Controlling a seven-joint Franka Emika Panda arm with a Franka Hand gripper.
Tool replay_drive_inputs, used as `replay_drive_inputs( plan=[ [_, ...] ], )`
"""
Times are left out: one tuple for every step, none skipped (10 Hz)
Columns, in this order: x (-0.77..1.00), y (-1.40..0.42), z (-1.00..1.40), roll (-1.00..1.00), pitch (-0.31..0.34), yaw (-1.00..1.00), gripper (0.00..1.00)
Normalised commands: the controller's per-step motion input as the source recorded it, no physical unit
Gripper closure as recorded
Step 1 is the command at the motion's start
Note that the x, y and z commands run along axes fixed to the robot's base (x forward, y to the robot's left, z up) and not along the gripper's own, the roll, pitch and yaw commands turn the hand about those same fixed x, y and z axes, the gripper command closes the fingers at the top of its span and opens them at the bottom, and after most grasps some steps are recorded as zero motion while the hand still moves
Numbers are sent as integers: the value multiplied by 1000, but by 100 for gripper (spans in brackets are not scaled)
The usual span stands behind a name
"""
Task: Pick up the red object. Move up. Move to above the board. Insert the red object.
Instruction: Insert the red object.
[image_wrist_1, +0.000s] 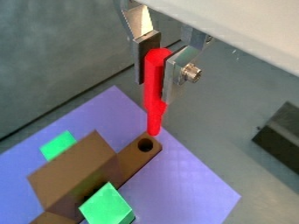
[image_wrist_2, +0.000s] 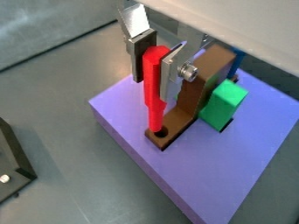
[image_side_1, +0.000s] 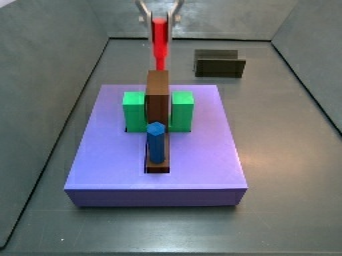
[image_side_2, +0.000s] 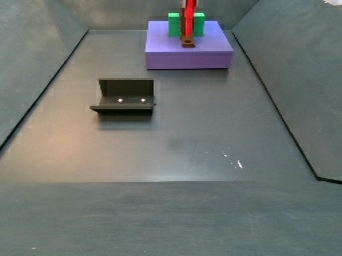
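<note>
My gripper (image_wrist_1: 160, 63) is shut on the red object (image_wrist_1: 153, 92), a thin bright red peg held upright; both also show in another wrist view, gripper (image_wrist_2: 156, 61) and red object (image_wrist_2: 152, 92). The peg's lower tip hangs at the round hole (image_wrist_1: 146, 145) in the end of a brown block (image_wrist_1: 76, 171) lying along the middle of the lavender board (image_wrist_1: 187, 179). I cannot tell whether the tip is inside the hole. In a side view the red object (image_side_1: 160, 42) hangs over the board's (image_side_1: 107, 160) far end. In another side view the board (image_side_2: 201, 55) is far off.
Green blocks (image_side_1: 134, 110) flank the brown block (image_side_1: 156, 90). A blue upright peg (image_side_1: 155, 142) stands at its near end. The dark fixture (image_side_2: 124, 97) stands on the grey floor away from the board and also shows in another side view (image_side_1: 218, 64). Sloped walls enclose the floor.
</note>
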Motion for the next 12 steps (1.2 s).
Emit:
replay_drive_inputs(
  plan=[
    [109,-26,-331,86,0,117,100],
    [40,-74,-180,26,0,66,100],
    [3,-80,0,0,0,0,100],
    [51,-74,-40,0,-11,0,100],
    [0,-43,-49,3,0,0,100],
    [0,-34,-14,0,0,0,100],
    [14,-74,-20,1,0,0,100],
    [34,-106,-63,0,0,0,100],
    [49,-66,-126,0,0,0,100],
    [46,-14,-160,0,0,0,100],
    [63,0,-211,0,0,0,100],
    [54,0,-229,0,0,0,100]
  ],
)
